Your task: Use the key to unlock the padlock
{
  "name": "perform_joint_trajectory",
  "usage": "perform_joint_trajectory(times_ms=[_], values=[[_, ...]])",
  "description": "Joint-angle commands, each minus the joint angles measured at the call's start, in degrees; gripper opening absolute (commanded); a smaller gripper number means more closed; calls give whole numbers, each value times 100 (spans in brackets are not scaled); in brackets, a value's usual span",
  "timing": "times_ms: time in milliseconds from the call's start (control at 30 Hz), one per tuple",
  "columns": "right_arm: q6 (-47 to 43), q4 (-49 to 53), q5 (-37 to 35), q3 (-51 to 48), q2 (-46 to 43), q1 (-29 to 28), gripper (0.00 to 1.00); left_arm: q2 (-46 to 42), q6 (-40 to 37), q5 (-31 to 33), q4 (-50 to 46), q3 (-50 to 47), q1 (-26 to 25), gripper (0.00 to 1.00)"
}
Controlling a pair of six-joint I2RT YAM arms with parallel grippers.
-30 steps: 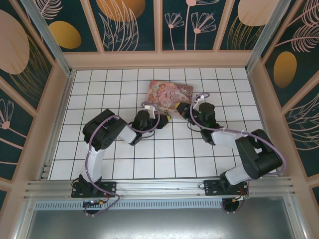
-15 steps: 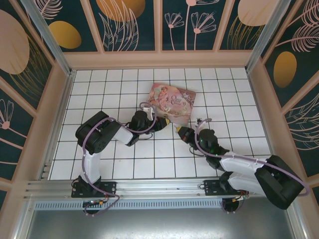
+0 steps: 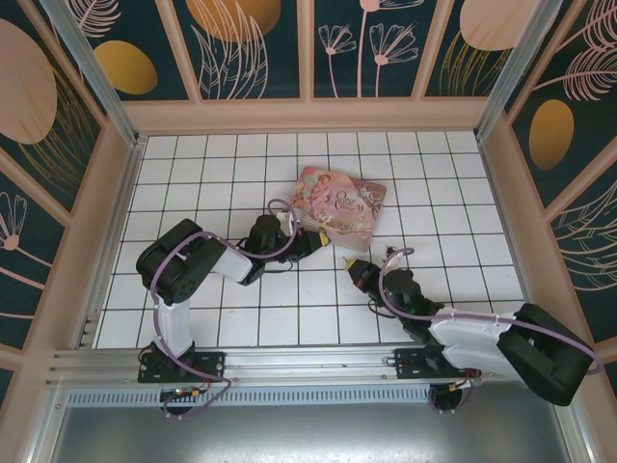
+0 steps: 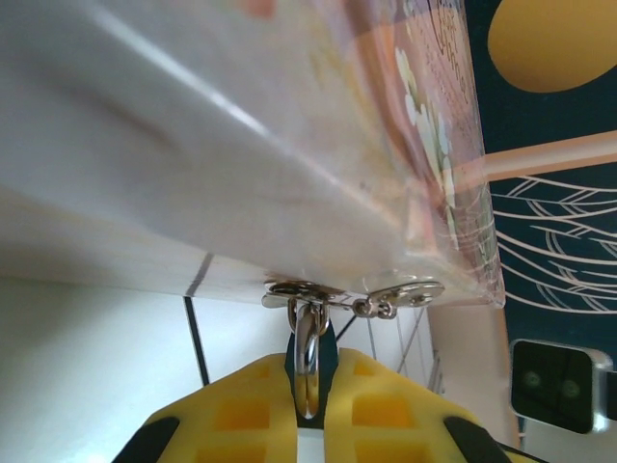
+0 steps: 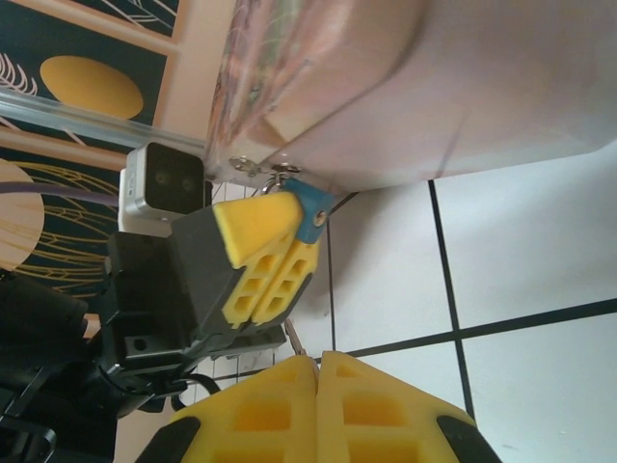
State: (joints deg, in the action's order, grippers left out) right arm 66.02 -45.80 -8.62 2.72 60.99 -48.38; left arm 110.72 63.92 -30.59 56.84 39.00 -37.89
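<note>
Padlock (image 4: 308,362): blue body with silvery shackle; you find it hanging in the metal clasp (image 4: 352,292) on the near edge of the pink tin (image 3: 342,198).
Left gripper (image 4: 310,410): its yellow pads are closed on the padlock body (the shackle stands up between them).
Right gripper (image 5: 318,371): pads pressed together, near the padlock but apart from it; a thin metal sliver (image 5: 292,340) shows at their tips, and I cannot tell what it is.
Pink tin: on the white tiled table (image 3: 222,174).
</note>
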Motion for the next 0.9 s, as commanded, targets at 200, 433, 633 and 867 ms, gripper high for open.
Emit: perform_joint_trajectory(times_ms=[200,433,633,867], values=[[209,-623,-242,-72,275,-31,0,-223,940,-543,630,-11,66,0],[186,-1099,-40,161,899,32,0,-973,-114,-129,-1220,215,71,0],[-13,-1169,315,341,1073,282,0,-1215,-770,27,-2348,434,71,0],[-114,-1066,750,343,984,783,0,-1212,-635,-174,-2237,363,69,0]])
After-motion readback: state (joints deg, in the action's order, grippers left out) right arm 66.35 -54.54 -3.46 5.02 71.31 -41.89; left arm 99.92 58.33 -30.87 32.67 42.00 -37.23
